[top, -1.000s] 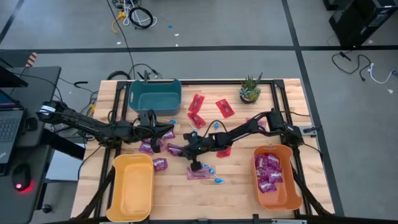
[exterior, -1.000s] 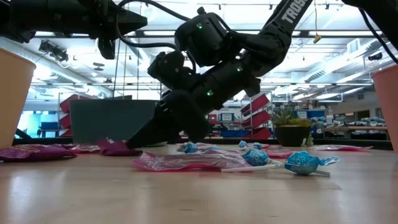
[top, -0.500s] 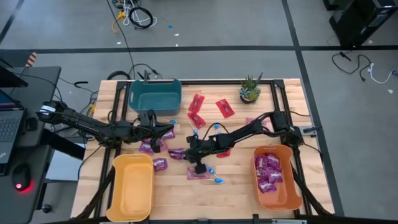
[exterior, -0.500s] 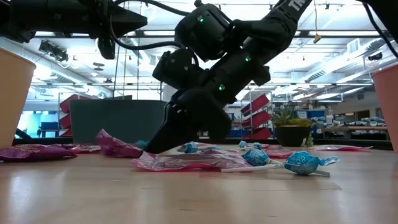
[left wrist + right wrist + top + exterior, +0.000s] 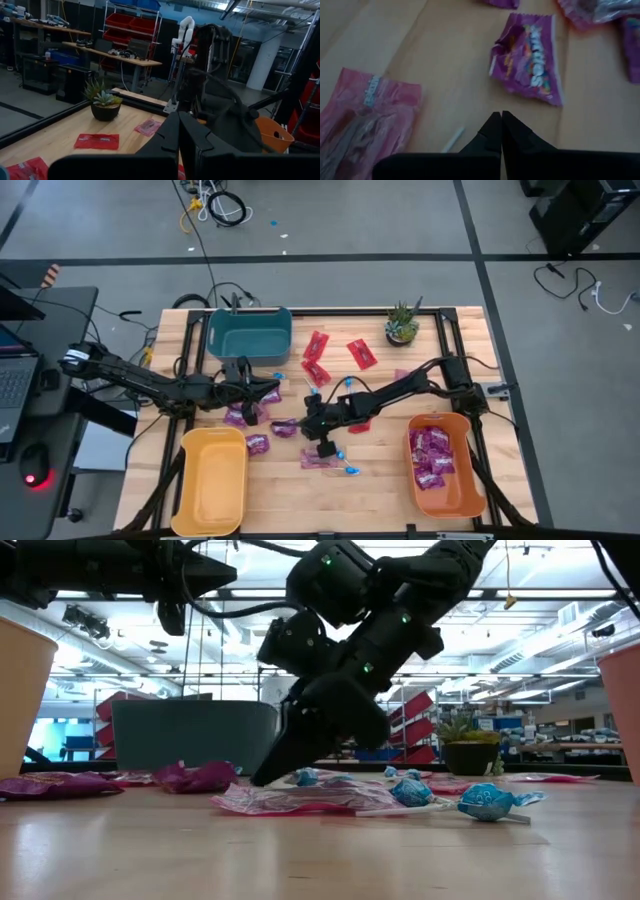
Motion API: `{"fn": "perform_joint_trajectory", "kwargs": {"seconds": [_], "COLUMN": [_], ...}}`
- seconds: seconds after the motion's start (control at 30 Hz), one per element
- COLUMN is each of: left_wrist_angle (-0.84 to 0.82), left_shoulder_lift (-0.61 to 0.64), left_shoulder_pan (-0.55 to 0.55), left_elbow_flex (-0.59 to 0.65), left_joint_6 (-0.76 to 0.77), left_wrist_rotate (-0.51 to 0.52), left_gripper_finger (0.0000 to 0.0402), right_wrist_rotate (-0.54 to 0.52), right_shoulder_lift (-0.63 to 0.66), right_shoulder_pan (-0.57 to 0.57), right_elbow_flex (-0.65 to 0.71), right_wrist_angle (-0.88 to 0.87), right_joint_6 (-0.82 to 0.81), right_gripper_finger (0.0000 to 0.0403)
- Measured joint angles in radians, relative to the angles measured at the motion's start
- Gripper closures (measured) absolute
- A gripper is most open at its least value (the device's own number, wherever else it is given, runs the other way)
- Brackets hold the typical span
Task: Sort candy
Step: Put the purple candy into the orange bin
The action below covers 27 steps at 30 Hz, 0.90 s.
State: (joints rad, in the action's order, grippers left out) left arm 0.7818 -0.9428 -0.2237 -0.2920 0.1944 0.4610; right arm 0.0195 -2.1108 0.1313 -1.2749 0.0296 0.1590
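Observation:
Candy lies scattered over the wooden table (image 5: 380, 500): purple packets (image 5: 240, 416), red packets (image 5: 317, 345) and blue lollipops (image 5: 488, 802). My right gripper (image 5: 303, 423) is shut with nothing in it and slants down. Its tips (image 5: 498, 116) hover just over bare wood between a purple packet (image 5: 527, 60) and a pale pink packet (image 5: 365, 125). A white stick (image 5: 451, 140) lies beside them. In the low view the right gripper (image 5: 262, 778) stands right of that purple packet (image 5: 198, 778). My left gripper (image 5: 178, 116) is shut, empty and level, hovering over the purple packets at mid left (image 5: 258, 392).
A teal bin (image 5: 248, 332) stands at the far left and a yellow bin (image 5: 213, 480) at the near left. An orange bin (image 5: 462, 480) at the near right holds purple packets. A small potted plant (image 5: 402, 325) sits at the far edge.
My right gripper has drawn back from the purple packet toward the table's right and tipped steeper, staying shut. The packet's near end lifted briefly and now lies flat again, slightly shifted.

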Motion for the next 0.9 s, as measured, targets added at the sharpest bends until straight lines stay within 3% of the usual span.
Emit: {"fn": "perform_joint_trajectory", "kwargs": {"seconds": [0.2, 0.4, 0.67, 0.9], "left_wrist_angle": [-0.003, -0.002, -0.002, -0.007], "left_shoulder_lift": [0.0, 0.0, 0.0, 0.0], "left_shoulder_pan": [0.0, 0.0, 0.0, 0.0], "left_elbow_flex": [0.0, 0.0, 0.0, 0.0], "left_joint_6": [-0.001, -0.003, -0.005, -0.007], "left_wrist_rotate": [-0.002, -0.002, -0.004, -0.006], "left_gripper_finger": [0.0396, 0.0396, 0.0396, 0.0396], "right_wrist_rotate": [0.0, 0.0, 0.02, 0.025], "right_shoulder_lift": [0.027, 0.022, 0.015, -0.085], "right_shoulder_pan": [-0.009, -0.011, -0.01, -0.003], "right_elbow_flex": [0.0, -0.003, -0.001, 0.0], "right_wrist_angle": [0.048, 0.262, 0.312, 0.42], "right_joint_6": [0.022, 0.087, 0.079, 0.007], "right_gripper_finger": [0.0403, 0.0394, 0.0349, 0.0304]}}
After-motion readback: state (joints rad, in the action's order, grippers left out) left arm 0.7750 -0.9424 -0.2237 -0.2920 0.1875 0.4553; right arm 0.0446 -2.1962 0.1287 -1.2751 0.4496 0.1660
